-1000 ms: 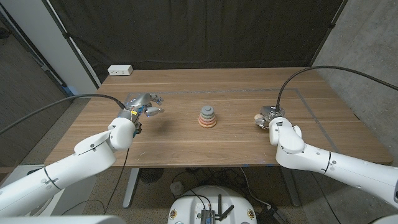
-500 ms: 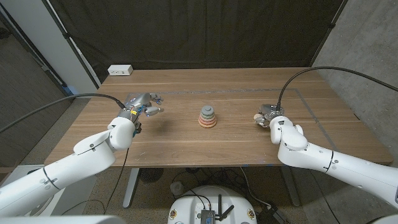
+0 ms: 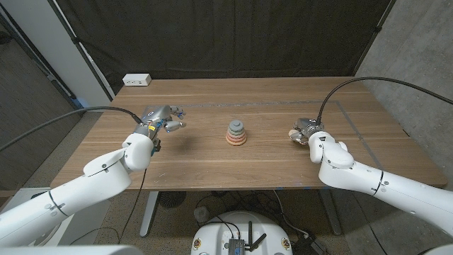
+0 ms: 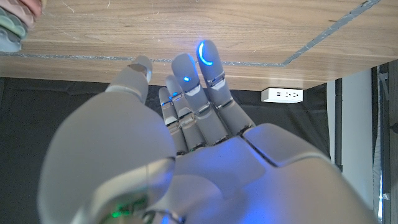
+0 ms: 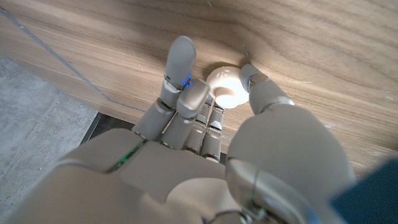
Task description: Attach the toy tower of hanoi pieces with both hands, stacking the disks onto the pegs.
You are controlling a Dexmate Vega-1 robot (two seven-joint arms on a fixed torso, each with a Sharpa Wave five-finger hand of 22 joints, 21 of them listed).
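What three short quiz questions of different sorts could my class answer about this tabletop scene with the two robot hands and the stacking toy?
1. True or false: the stack of pastel rings stands between the two hands.
2. Which hand closes around the small cream cap piece? A left hand; B right hand.
3. Fill in: the white power strip lies at the table's far ____ corner.

Key: 1 true. 2 B. 3 left.

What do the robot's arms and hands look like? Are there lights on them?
The arms are smooth, rounded white shells, each with a black cable looping to its wrist. The left hand and right hand are grey, with jointed fingers. Small blue lights glow on the fingers, and a green one shows near the left wrist.
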